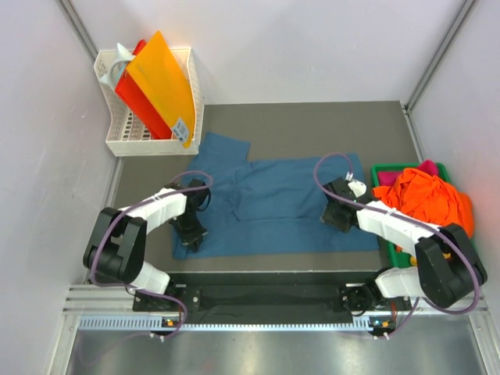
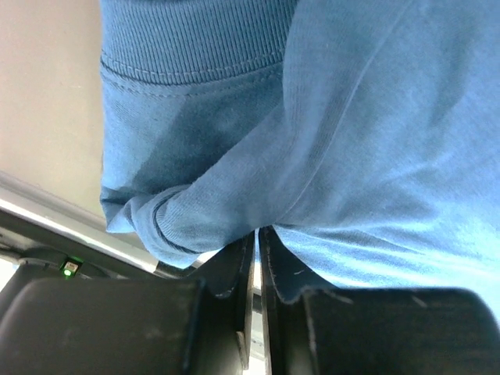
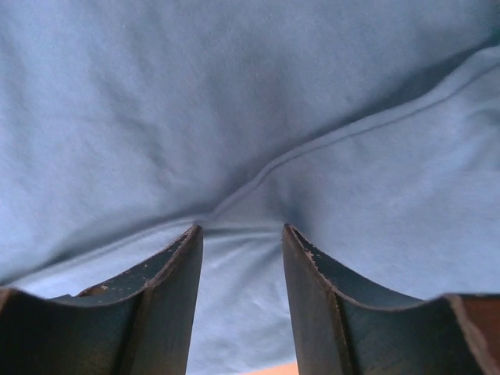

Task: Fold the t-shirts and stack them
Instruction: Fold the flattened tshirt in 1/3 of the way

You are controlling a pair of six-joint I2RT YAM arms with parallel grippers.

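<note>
A dark teal-blue t-shirt (image 1: 273, 205) lies spread flat across the dark table (image 1: 312, 125), one sleeve toward the back left. My left gripper (image 1: 192, 231) is at the shirt's near left corner. In the left wrist view its gripper (image 2: 258, 233) is shut on a bunched fold of the blue t-shirt (image 2: 328, 141) beside a ribbed hem. My right gripper (image 1: 334, 212) rests on the shirt's right part. Its jaws (image 3: 240, 231) stand open, tips pressed into the blue t-shirt (image 3: 234, 117), which puckers between them near a seam. Orange (image 1: 428, 199) and magenta (image 1: 427, 167) t-shirts lie heaped at the right.
The heaped shirts sit in a green tray (image 1: 381, 169) at the table's right edge. A white slotted basket (image 1: 123, 144) at the back left holds flat orange and yellow pieces (image 1: 160, 82). Grey walls close in on both sides.
</note>
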